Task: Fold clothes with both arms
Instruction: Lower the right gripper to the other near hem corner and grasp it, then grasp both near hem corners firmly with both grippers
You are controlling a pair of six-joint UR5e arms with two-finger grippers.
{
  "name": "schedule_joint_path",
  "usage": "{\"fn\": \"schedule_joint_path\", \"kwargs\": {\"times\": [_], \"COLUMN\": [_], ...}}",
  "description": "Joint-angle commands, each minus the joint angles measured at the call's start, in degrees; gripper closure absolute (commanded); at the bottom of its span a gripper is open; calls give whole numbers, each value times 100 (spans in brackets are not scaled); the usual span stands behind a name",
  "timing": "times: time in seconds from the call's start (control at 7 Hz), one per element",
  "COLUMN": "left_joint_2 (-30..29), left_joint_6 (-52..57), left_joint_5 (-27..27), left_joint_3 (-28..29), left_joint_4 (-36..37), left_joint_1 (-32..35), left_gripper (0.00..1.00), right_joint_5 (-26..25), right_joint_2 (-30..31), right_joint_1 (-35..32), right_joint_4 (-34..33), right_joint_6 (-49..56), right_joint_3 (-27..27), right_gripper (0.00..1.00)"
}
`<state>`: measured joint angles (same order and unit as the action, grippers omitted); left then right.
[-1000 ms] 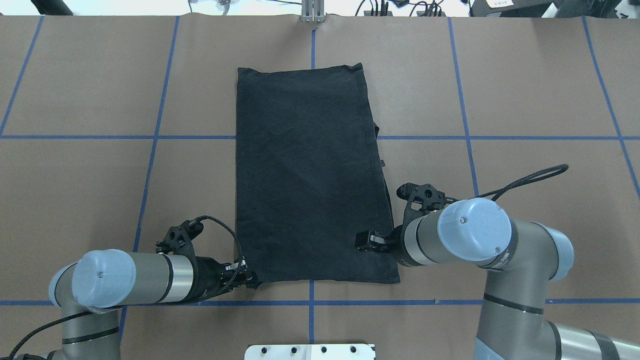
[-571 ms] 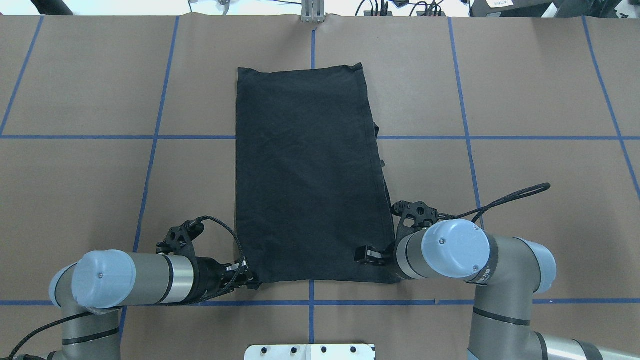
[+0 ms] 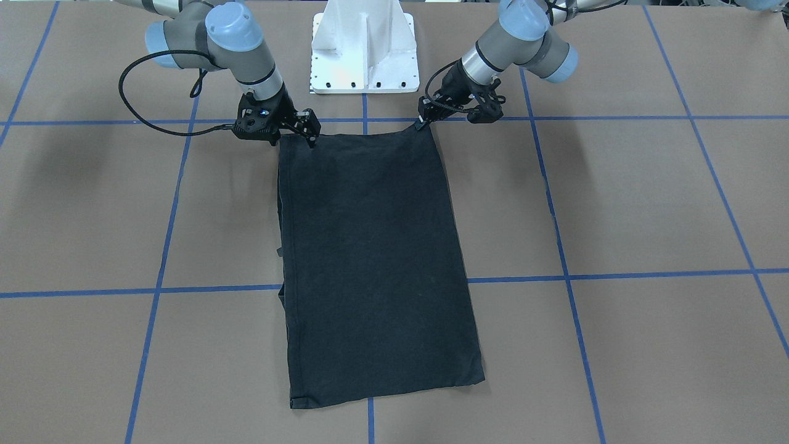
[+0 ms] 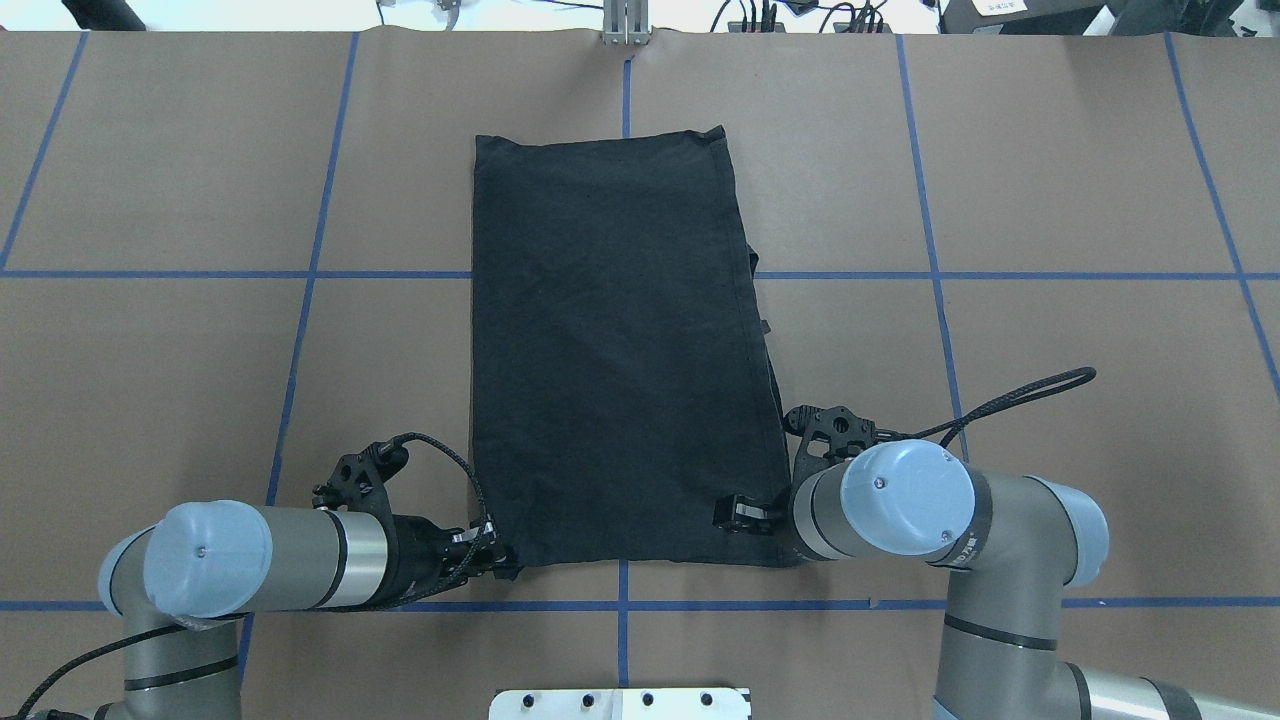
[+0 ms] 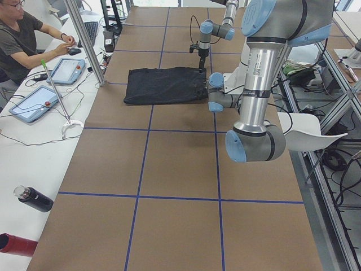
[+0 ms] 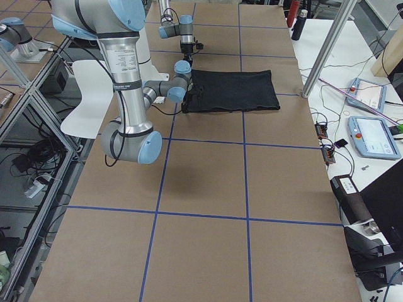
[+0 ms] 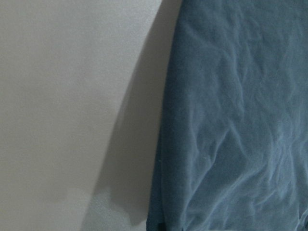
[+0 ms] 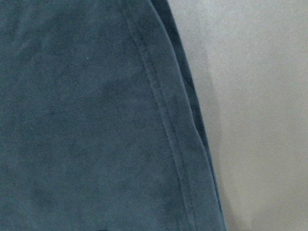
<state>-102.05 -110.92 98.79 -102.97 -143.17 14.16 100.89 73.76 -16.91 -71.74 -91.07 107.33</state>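
The black T-shirt (image 4: pixel 620 340) lies folded into a long plain rectangle on the brown table; no print shows. My left gripper (image 4: pixel 503 567) sits low at the shirt's near left corner and looks shut on it; in the front-facing view this left gripper (image 3: pixel 423 123) pinches that corner of the T-shirt (image 3: pixel 370 259). My right gripper (image 4: pixel 738 514) is over the near right corner, just inside the hem, and the right gripper (image 3: pixel 310 132) there looks open with its fingers down on the cloth. Both wrist views show only cloth (image 7: pixel 236 120) (image 8: pixel 82 115) and bare table.
The white pedestal base (image 3: pixel 363 49) stands just behind the shirt's near edge. Blue tape lines grid the brown table (image 4: pixel 1050 200). At the far side a person (image 5: pixel 22 39) sits at a side bench with tablets (image 5: pixel 67 70), a metal post (image 5: pixel 84 39) and a bottle (image 5: pixel 34 199).
My right arm swung toward me and down, bringing its gripper to the shirt's near right corner, then nearly stopped. The left arm and the shirt have not moved.
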Motion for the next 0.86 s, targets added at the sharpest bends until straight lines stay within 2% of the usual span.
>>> {"fn": "schedule_joint_path", "kwargs": {"times": [0.0, 0.14, 0.43, 0.57, 0.71], "left_joint_2": [10, 10, 10, 19, 19], "left_joint_6": [0, 0, 0, 0, -9], "left_joint_5": [0, 0, -9, 0, -9], "left_joint_3": [-4, 5, -4, -4, -4], "left_joint_4": [0, 0, -9, -9, -9], "left_joint_1": [8, 8, 8, 8, 8], "left_gripper": [100, 100, 100, 100, 100], "right_joint_5": [1, 36, 123, 141, 141], "right_joint_2": [-11, -28, -28, -28, -46], "right_joint_1": [-5, -23, -75, -76, -76], "right_joint_4": [-24, -77, -86, -86, -86], "right_joint_6": [1, 1, 1, 1, 1], "right_joint_3": [-28, -11, -2, -2, -2], "right_gripper": [15, 27, 70, 83, 92]}}
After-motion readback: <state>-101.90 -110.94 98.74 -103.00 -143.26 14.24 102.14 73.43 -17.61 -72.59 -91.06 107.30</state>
